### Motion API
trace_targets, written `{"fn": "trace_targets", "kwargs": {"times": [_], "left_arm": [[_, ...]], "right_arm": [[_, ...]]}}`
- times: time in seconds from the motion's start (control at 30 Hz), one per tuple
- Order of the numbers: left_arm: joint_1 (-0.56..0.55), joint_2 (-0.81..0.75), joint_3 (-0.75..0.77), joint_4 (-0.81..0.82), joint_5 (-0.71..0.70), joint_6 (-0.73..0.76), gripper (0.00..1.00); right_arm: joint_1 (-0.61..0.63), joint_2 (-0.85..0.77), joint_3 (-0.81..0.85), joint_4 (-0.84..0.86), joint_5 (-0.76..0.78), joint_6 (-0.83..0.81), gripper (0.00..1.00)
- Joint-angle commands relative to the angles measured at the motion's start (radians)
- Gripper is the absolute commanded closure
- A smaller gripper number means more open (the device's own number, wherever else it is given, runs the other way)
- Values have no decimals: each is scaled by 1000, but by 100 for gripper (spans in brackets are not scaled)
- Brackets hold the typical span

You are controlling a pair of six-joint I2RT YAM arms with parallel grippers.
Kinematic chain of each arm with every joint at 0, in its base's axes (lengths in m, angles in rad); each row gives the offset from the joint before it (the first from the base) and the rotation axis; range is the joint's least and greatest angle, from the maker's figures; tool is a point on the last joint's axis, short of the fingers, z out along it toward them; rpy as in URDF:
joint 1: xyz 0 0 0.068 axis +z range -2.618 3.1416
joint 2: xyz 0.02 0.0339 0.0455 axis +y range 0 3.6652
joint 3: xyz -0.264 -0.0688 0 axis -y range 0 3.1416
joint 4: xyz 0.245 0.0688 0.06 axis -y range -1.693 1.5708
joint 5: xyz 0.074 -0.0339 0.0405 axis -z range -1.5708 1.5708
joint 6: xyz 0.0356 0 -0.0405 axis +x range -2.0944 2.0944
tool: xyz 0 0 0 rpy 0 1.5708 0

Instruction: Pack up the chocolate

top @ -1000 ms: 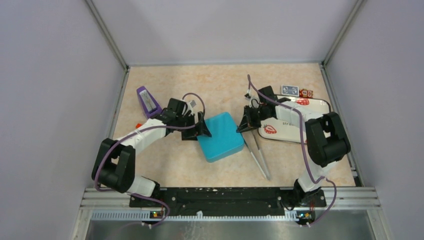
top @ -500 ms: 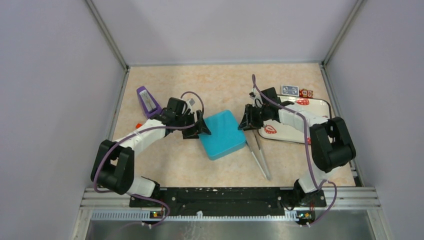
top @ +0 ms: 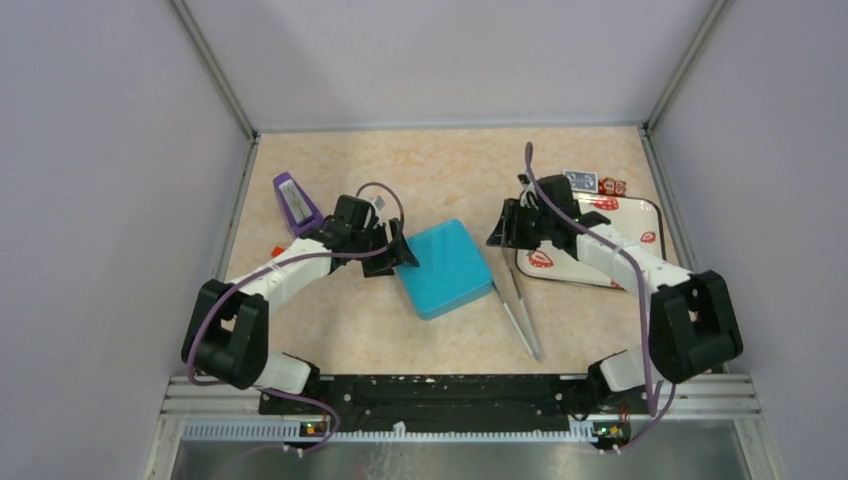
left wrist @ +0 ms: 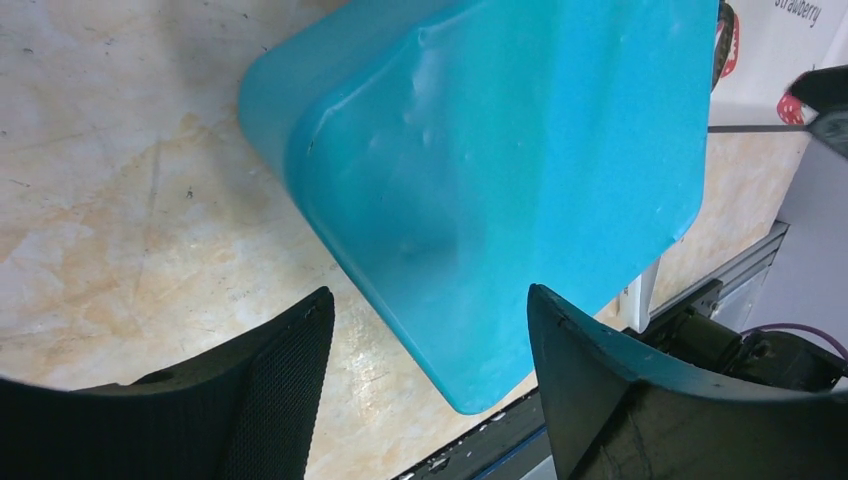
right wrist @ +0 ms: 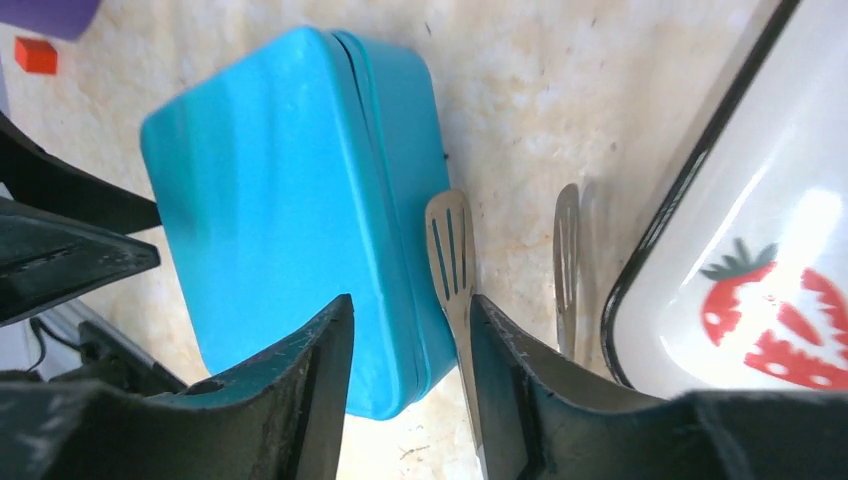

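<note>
No chocolate shows in any view. A closed blue tin (top: 445,268) lies flat on the table between the arms. My left gripper (top: 405,258) stands open at the tin's left side. In the left wrist view a corner of the tin (left wrist: 480,200) lies between the spread fingers (left wrist: 270,390) without touching them. My right gripper (top: 503,235) is open just right of the tin, above the tongs' tips. In the right wrist view the tin's edge (right wrist: 300,230) and one tong blade (right wrist: 452,240) lie below the gap of that gripper (right wrist: 410,300).
Metal tongs (top: 520,310) lie against the tin's right side. A white strawberry tray (top: 640,215) sits at the right, with a small blue card (top: 579,180) and red wrapped bits (top: 612,186) behind it. A purple object (top: 295,203) and an orange block (top: 277,250) are at the left.
My right gripper went from shut to open and drew back from the tin's right edge toward the tray, its elbow swinging right. The left gripper stayed by the tin, its jaws slightly narrower.
</note>
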Motion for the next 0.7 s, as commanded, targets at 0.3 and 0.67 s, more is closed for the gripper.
{"fn": "trace_targets", "kwargs": {"times": [0.3, 0.67], "left_arm": [[-1, -16, 19, 63, -24, -25, 45], [-3, 4, 39, 80, 3, -25, 61]], "right_arm": [[136, -179, -38, -61, 220, -47, 73], [120, -16, 41, -108, 305, -6, 78]]}}
